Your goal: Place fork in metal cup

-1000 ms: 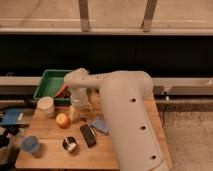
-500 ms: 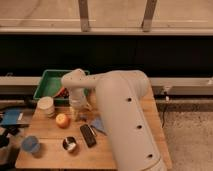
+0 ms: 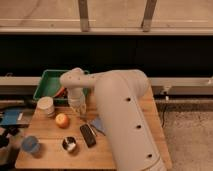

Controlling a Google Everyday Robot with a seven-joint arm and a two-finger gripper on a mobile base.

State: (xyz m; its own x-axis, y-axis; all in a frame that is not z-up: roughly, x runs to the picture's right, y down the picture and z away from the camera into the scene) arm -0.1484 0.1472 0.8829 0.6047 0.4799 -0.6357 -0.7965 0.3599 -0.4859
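My gripper (image 3: 78, 106) hangs from the white arm's wrist over the back of the wooden table (image 3: 50, 160), just right of the white ribbed cup (image 3: 46, 106) and behind the orange (image 3: 62, 120). A thin pale sliver (image 3: 83, 115) just under the gripper looks like the fork; I cannot tell whether it is held or lying on the table. The metal cup (image 3: 69, 144), small, dark and shiny with a whitish glint inside, stands near the front of the table, below and slightly left of the gripper.
A green tray (image 3: 49, 82) sits at the table's back left edge. A black remote-like bar (image 3: 88, 135) lies right of the metal cup, with a blue object (image 3: 98, 124) beside it. A light-blue cup (image 3: 30, 145) stands at front left. My arm's bulk (image 3: 125, 125) covers the table's right side.
The wrist and gripper barely moved, staying over the back of the table. The objects on the table have not moved.
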